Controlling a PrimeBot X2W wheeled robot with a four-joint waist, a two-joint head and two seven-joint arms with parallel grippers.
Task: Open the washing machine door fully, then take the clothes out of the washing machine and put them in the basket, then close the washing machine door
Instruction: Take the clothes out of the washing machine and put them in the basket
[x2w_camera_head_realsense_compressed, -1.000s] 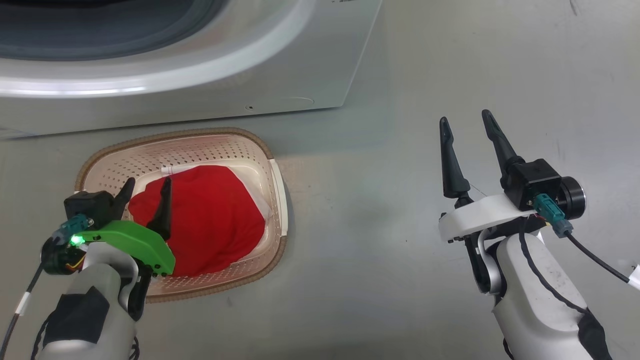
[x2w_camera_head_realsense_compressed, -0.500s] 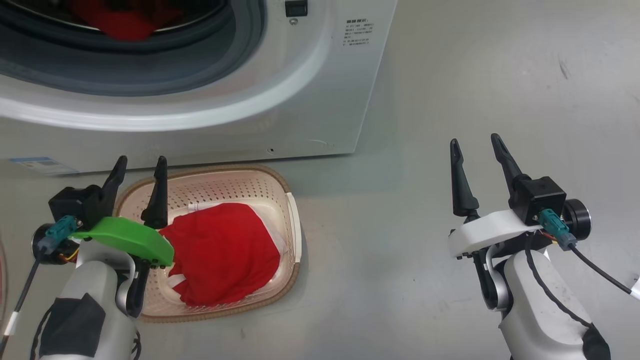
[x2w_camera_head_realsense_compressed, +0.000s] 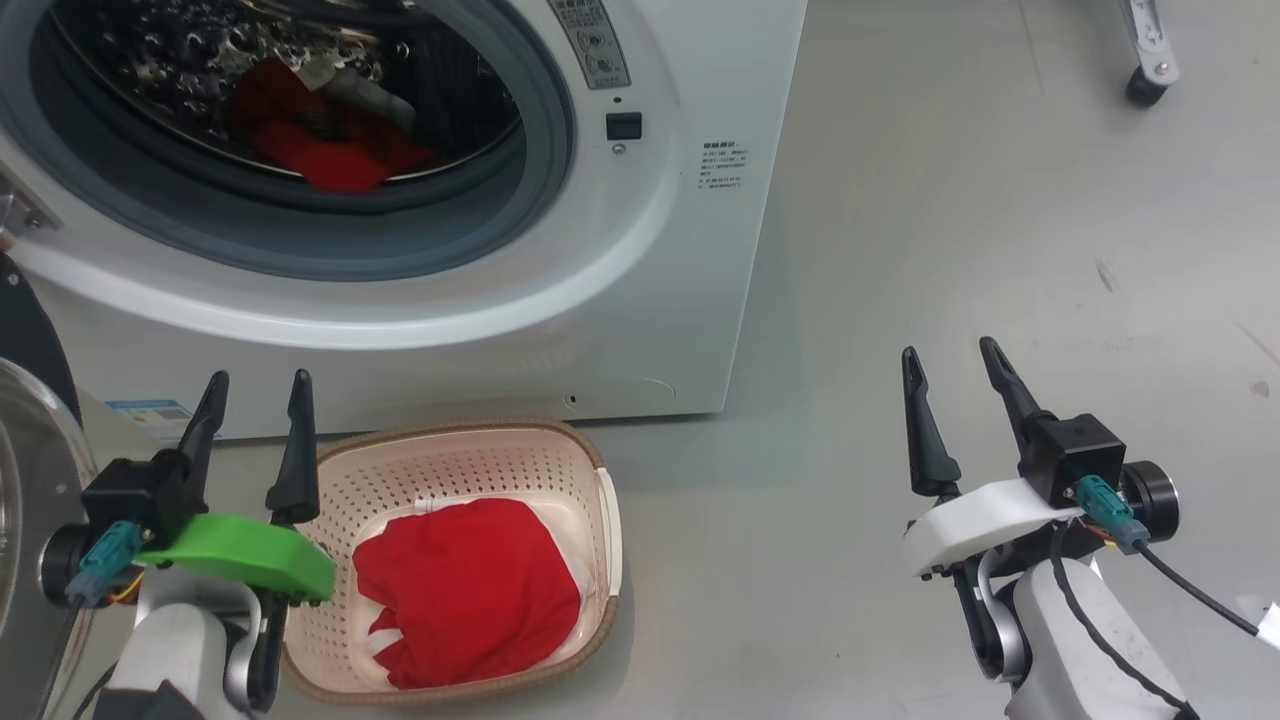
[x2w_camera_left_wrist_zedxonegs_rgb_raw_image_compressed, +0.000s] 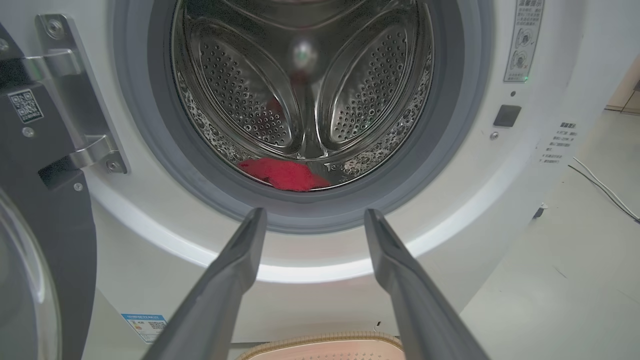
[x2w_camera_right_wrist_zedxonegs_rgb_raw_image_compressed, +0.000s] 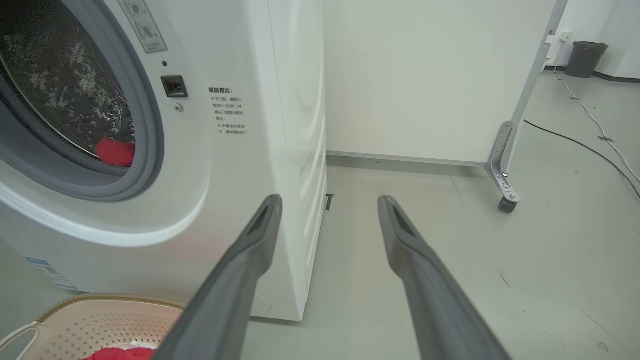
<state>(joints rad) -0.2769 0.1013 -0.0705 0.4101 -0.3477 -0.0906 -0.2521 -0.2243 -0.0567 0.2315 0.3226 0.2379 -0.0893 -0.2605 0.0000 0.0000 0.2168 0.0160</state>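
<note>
Round black-rimmed washing machine door (x2w_camera_head_realsense_compressed: 22, 330) is hanging open far left. Left gripper (x2w_camera_head_realsense_compressed: 257, 380), wide and empty, is hovering by cream perforated basket (x2w_camera_head_realsense_compressed: 470, 428) holding bright red garment (x2w_camera_head_realsense_compressed: 470, 590). More red clothes (x2w_camera_head_realsense_compressed: 330, 165) are lying in steel drum (x2w_camera_head_realsense_compressed: 150, 60) of white washing machine (x2w_camera_head_realsense_compressed: 690, 250). Right gripper (x2w_camera_head_realsense_compressed: 948, 348) is idling wide. Mid-unloading; next is reaching into drum.

- You get bright, even light; soft shadow falls right of the washer (x2w_camera_head_realsense_compressed: 690, 300), head view.
- Glare bands its front, lower centre, left wrist view.
</note>
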